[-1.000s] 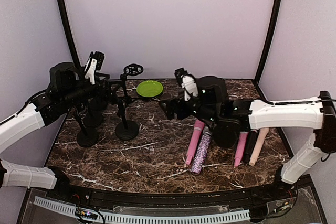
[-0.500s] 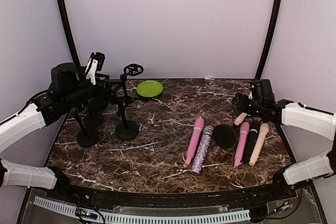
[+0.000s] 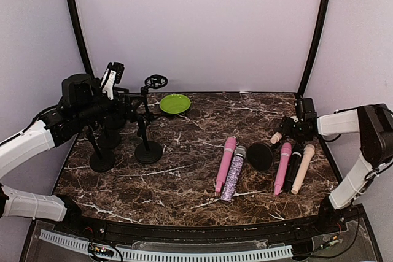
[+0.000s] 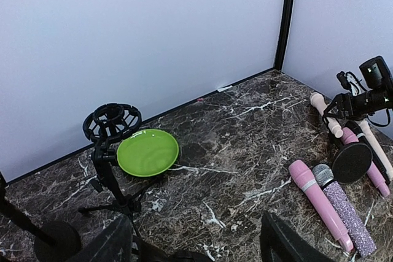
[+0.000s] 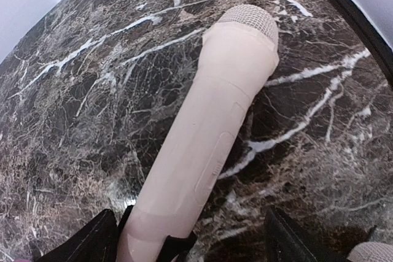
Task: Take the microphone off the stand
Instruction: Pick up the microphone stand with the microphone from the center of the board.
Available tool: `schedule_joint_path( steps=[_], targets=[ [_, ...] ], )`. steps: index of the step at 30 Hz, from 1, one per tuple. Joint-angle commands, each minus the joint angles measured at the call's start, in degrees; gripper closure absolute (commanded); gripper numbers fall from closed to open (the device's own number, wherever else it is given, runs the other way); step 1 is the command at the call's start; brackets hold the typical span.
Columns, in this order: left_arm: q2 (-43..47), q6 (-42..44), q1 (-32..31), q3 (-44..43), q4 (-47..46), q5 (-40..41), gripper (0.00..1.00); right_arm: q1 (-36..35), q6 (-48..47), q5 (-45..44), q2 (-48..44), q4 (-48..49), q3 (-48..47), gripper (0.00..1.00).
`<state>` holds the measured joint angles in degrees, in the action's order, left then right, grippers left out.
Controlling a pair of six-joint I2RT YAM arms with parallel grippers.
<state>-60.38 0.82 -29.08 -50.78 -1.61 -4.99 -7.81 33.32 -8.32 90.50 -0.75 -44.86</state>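
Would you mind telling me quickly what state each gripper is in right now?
Left gripper: open, holding nothing.
Right gripper: open, with the beige microphone between its fingers but not clamped.

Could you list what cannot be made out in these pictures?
Right wrist view: cream mic, base and contact with fingers cut off by the bottom edge.
Top view: left stands, tops hidden behind the left arm.
Left wrist view: near stand, top cut off by the left edge.
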Motion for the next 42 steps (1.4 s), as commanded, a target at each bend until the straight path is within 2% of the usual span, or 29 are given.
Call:
schedule_joint_path(
  steps=[1,8,12,18,22,29,34,42],
  targets=[
    [0.0,0.0,0.3,0.2,-0.4,0.7,0.26,0.6,0.2,-0.7,4.8,2.8,-2.2,0.18],
    [0.0,0.3,0.3,0.1,-0.3,0.8,0.26,0.6,0.5,-0.3,8.9,3.3,-5.8,0.19],
    [0.2,0.2,0.3,0.1,-0.3,0.6,0.26,0.5,0.2,0.0,11.6,3.1,-8.2,0.25],
    [0.3,0.1,0.3,0.1,-0.3,0.2,0.26,0.5,1.4,2.5,14.2,5.3,-9.9,0.40],
    [0.3,0.1,0.3,0.2,-0.3,0.3,0.26,0.6,2.9,4.3,14.0,7.3,-10.4,0.59],
    [0.1,0.4,0.3,0.3,-0.5,0.9,0.26,0.5,4.4,7.9,7.6,11.4,-8.3,0.81],
    [-0.4,0.5,0.3,0.3,-0.4,1.0,0.26,0.5,5.1,12.0,1.6,14.5,-5.8,0.87],
    [-0.2,1.1,0.3,0.8,-1.5,-1.5,0.27,-0.2,5.3,20.6,-9.2,25.7,0.8,0.94]
  ],
)
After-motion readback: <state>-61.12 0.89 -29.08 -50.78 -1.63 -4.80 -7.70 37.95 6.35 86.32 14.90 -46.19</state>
